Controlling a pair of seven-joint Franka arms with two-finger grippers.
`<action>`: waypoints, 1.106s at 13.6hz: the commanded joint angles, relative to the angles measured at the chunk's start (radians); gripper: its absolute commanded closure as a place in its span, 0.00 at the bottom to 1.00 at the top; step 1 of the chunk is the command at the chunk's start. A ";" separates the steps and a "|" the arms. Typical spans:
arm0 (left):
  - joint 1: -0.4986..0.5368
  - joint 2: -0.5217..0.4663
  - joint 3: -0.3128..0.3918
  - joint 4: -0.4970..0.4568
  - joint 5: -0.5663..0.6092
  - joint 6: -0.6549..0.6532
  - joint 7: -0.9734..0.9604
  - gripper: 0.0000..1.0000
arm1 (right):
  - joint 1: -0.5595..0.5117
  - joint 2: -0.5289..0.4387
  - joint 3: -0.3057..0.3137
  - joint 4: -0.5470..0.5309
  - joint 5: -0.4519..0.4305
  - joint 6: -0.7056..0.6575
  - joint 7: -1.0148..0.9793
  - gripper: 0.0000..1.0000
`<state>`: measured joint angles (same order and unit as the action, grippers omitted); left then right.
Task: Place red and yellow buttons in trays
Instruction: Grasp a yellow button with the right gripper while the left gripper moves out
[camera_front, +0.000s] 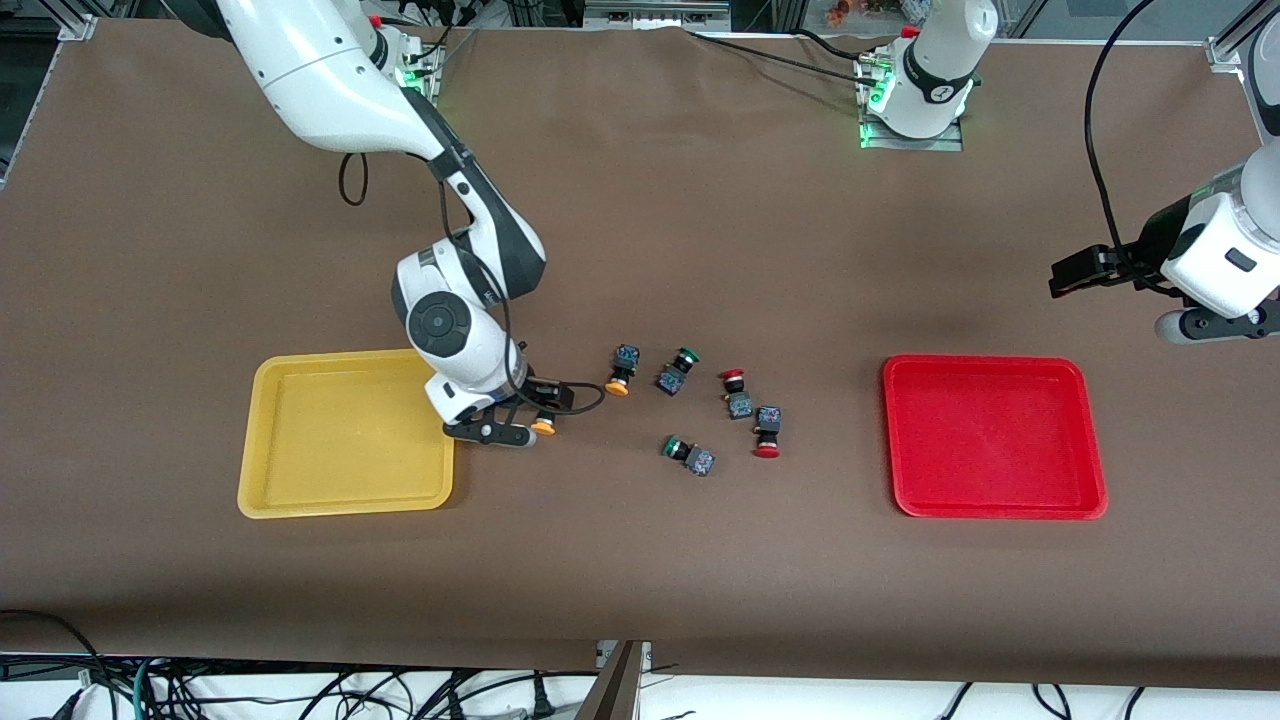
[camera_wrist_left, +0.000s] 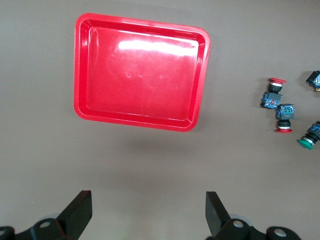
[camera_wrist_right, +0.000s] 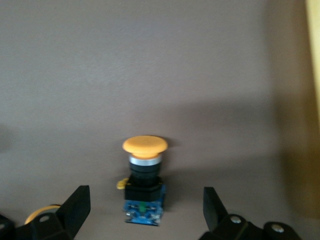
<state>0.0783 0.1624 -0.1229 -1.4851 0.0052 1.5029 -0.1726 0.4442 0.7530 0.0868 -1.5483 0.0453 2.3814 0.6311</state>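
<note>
My right gripper (camera_front: 500, 435) hangs open over a yellow button (camera_front: 543, 427) that lies just off the yellow tray (camera_front: 345, 432). In the right wrist view this button (camera_wrist_right: 144, 175) lies between the spread fingers of the right gripper (camera_wrist_right: 146, 200), untouched. A second yellow button (camera_front: 620, 372) lies toward the table's middle. Two red buttons (camera_front: 736, 392) (camera_front: 767, 432) lie between it and the red tray (camera_front: 993, 436). The left gripper (camera_front: 1215, 330) waits high at the left arm's end, open and holding nothing (camera_wrist_left: 148, 202), looking down on the red tray (camera_wrist_left: 140, 72).
Two green-capped buttons (camera_front: 678, 370) (camera_front: 688, 453) lie among the red and yellow ones. Both trays hold nothing. The yellow tray's rim (camera_wrist_right: 314, 75) runs close beside the right gripper. Brown cloth covers the table.
</note>
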 joint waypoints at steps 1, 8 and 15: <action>0.003 0.068 -0.003 0.086 0.006 -0.006 0.022 0.00 | 0.031 0.038 -0.005 0.022 0.019 0.042 0.036 0.00; -0.025 0.239 -0.007 0.146 0.003 0.078 0.021 0.00 | 0.028 0.049 -0.005 -0.042 0.019 0.099 0.030 0.49; -0.135 0.381 -0.014 0.147 0.088 0.276 0.013 0.00 | -0.112 -0.073 -0.012 0.017 0.011 -0.201 -0.173 0.91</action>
<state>-0.0414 0.5120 -0.1362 -1.3812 0.0743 1.7569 -0.1703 0.4181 0.7680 0.0661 -1.5482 0.0464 2.3391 0.5871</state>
